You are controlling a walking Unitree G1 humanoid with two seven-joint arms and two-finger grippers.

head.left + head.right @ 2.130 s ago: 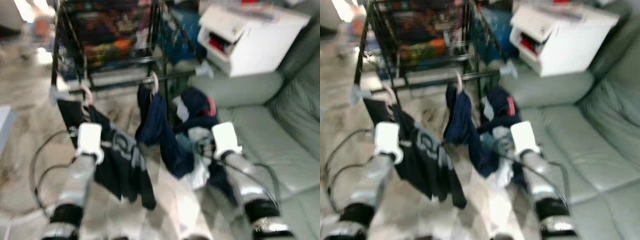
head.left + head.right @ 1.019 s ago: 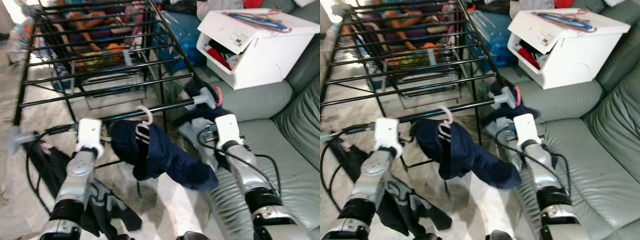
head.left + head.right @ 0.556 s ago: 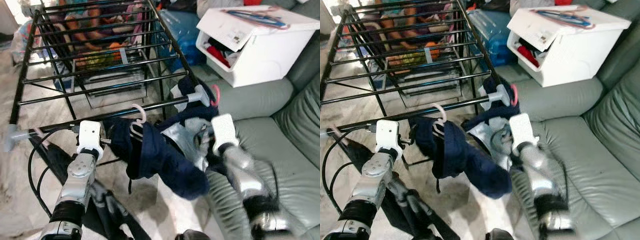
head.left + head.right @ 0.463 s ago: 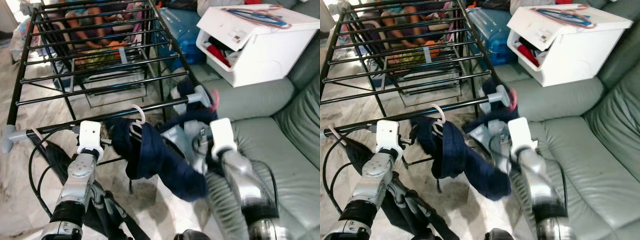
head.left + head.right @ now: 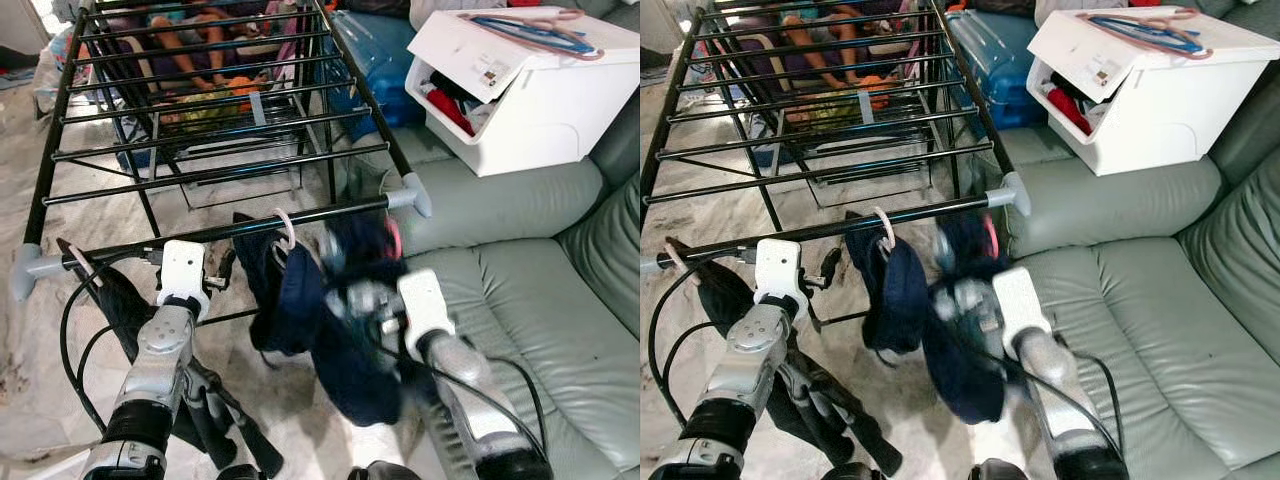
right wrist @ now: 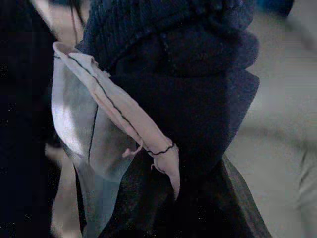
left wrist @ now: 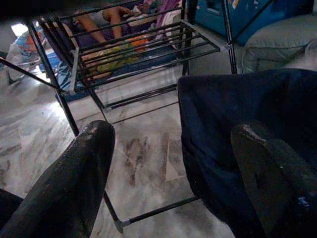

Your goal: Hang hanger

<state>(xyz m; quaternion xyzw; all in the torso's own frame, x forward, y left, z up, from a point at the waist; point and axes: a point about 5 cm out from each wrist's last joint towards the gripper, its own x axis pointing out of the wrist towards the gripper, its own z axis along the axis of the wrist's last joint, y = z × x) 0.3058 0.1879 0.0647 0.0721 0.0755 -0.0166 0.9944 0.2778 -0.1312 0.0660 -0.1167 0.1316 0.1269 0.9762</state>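
Observation:
A white hanger hook (image 5: 284, 226) sits on the front rail (image 5: 200, 236) of the black drying rack, with a navy garment (image 5: 283, 303) hanging below it. A second dark garment on a pink hanger (image 5: 394, 237) hangs near the rail's right end. My right gripper (image 5: 352, 300) is blurred and holding the garment on the pink hanger. The right wrist view shows dark cloth (image 6: 188, 104) with a pale lining (image 6: 94, 124) close up. My left gripper (image 7: 171, 131) is open and holds nothing, just below the rail and left of the navy garment (image 7: 247, 99).
Another dark garment (image 5: 112, 296) hangs at the rail's left end. A white storage box (image 5: 510, 90) with hangers on its lid stands on the grey-green sofa (image 5: 540, 290) to the right. Behind the rack is a blue case (image 5: 375, 60). Cables (image 5: 70, 340) trail over the marble floor.
The right arm has swung left with the garment on the pink hanger. The navy garment now hangs straighter from the rail. The left arm holds its place.

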